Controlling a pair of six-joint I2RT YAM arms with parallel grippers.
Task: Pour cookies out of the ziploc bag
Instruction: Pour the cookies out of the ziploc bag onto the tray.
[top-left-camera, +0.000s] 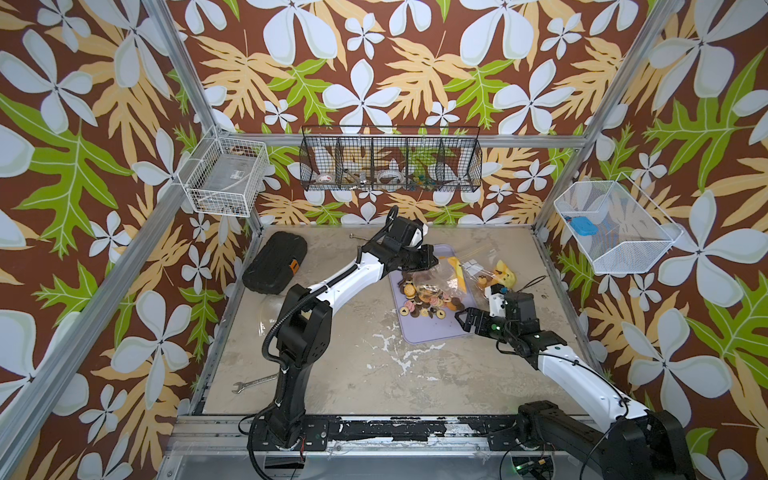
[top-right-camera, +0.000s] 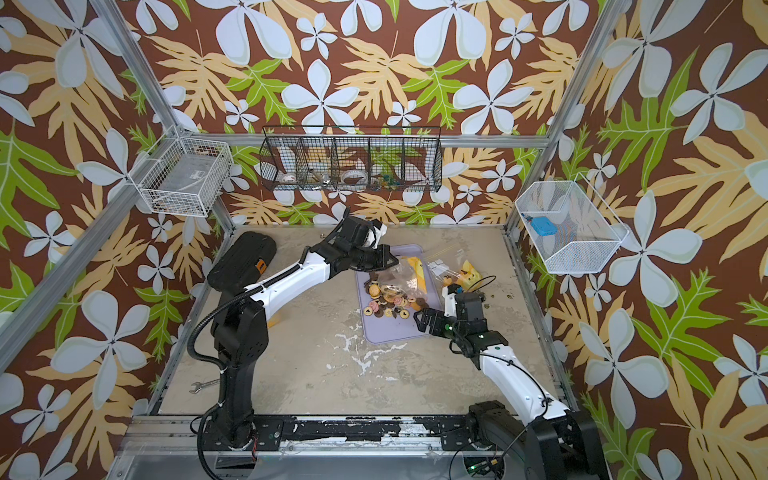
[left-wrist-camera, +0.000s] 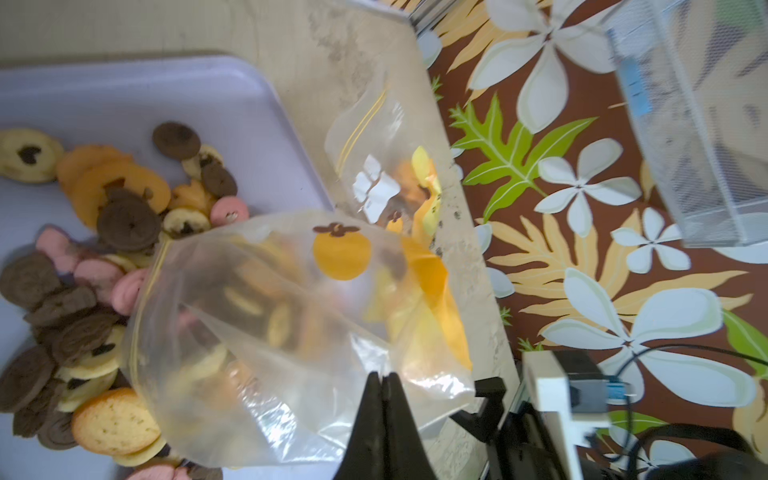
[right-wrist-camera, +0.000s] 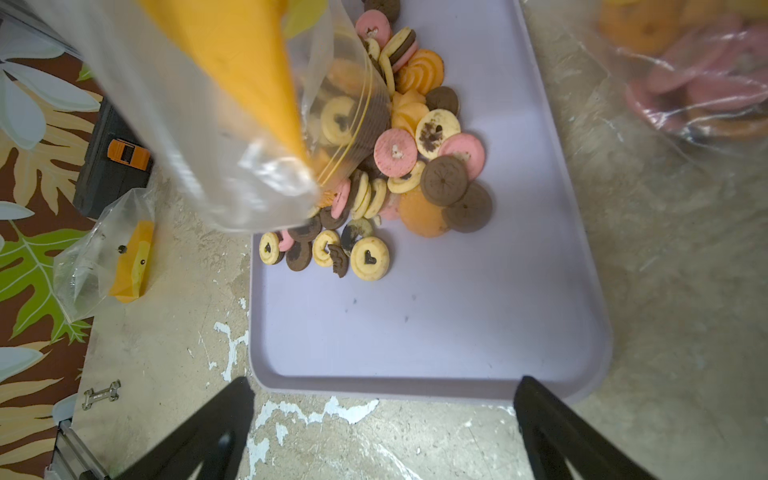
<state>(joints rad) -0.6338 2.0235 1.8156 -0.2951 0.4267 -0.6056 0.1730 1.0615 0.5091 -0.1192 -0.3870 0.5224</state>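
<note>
The clear ziploc bag (top-left-camera: 446, 276) (top-right-camera: 405, 278) hangs tilted, mouth down, over the lavender tray (top-left-camera: 432, 330) (right-wrist-camera: 415, 324). My left gripper (top-left-camera: 432, 259) (left-wrist-camera: 383, 376) is shut on the bag's (left-wrist-camera: 291, 316) upper end. Brown, tan-orange, yellow and pink cookies (top-left-camera: 428, 301) (left-wrist-camera: 124, 216) (right-wrist-camera: 415, 166) lie heaped on the tray below the bag's mouth, and some still show inside the bag (right-wrist-camera: 199, 124). My right gripper (top-left-camera: 461, 318) (right-wrist-camera: 384, 382) is open and empty, low over the table just off the tray's near right corner.
A second bag with cookies (top-left-camera: 478, 270) (right-wrist-camera: 698, 75) and a yellow object (top-left-camera: 505, 272) lie right of the tray. A nearly empty bag (right-wrist-camera: 104, 257) lies under the left arm. A black case (top-left-camera: 274, 266) and a wrench (top-left-camera: 253, 382) are at the left.
</note>
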